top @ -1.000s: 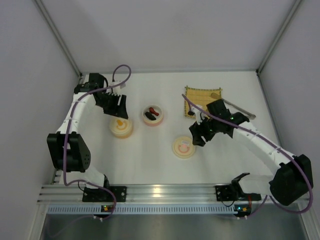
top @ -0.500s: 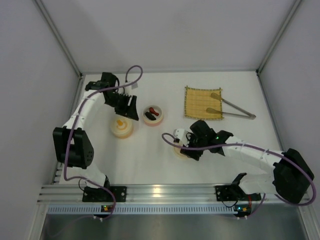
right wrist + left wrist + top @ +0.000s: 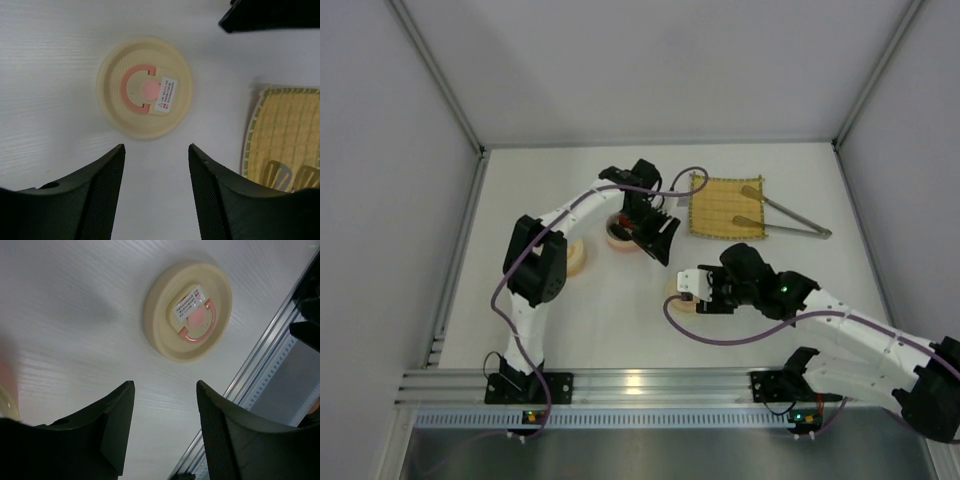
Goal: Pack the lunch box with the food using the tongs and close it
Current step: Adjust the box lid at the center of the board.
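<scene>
Our left hand (image 3: 165, 390) and right hand (image 3: 156, 150) have swung toward the pink-ringed lid (image 3: 145, 87) — both parted, empty. Tongs (image 3: 817, 232) seemingly untouched; packing waits.

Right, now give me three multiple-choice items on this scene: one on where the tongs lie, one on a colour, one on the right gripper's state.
1. Where do the tongs lie?
A. flat, tips on the yellow mat
B. clamped in a gripper
C. standing upright

2. What colour is the ring mark on the lid below the right gripper?
A. green
B. pink
C. blue

3. The right gripper is:
A. shut on the tongs
B. shut on the lid
C. open, holding nothing

Answers:
1 A: the top view shows them lying flat with their tips on the mat.
2 B: the right wrist view shows a pink ring on the cream lid.
3 C: its fingers stand apart with nothing between them.
</scene>
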Motion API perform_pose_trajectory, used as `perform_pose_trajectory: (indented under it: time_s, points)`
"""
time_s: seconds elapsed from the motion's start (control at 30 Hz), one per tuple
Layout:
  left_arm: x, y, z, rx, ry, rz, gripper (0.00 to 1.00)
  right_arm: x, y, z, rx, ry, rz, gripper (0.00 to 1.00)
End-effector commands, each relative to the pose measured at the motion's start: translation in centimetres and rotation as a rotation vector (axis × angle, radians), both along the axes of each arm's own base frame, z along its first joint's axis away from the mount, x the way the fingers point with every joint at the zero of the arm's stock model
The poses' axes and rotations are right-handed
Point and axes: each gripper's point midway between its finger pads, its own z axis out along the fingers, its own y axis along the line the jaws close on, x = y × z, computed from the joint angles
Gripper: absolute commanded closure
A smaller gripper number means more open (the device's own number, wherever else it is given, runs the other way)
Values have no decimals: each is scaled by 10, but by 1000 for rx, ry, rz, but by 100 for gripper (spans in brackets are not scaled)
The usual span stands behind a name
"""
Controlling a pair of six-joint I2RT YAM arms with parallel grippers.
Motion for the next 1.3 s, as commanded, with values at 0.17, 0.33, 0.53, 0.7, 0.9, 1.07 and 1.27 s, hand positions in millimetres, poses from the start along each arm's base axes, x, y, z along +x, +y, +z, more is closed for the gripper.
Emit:
perform_pose_trajectory:
  time_s: [0.17, 0.33, 0.53, 0.7, 0.9, 1.07, 1.27]
  points:
    - [17, -52, -29, -9, -33, -45, 42, 2, 20, 17, -13, -109, 130, 43]
    - [25, -60, -51, 5, -31, -43, 43, 4, 38, 9, -21, -141, 157, 40]
    - [18, -68, -69, 19, -26, -60, 45, 13, 49, -13, -48, -147, 164, 38]
    - [13, -65, -86, 42, 4, -56, 51, 1, 58, -31, -67, -105, 174, 37]
    - [5, -65, -97, 34, 46, -53, 62, -2, 63, -41, -36, -55, 105, 34]
    - [4, -65, -103, 39, 53, -54, 70, 0, 66, -43, -37, -68, 90, 33]
    - [-8, -63, -110, 59, 63, -87, 78, 10, 63, -43, -84, -75, 50, 34]
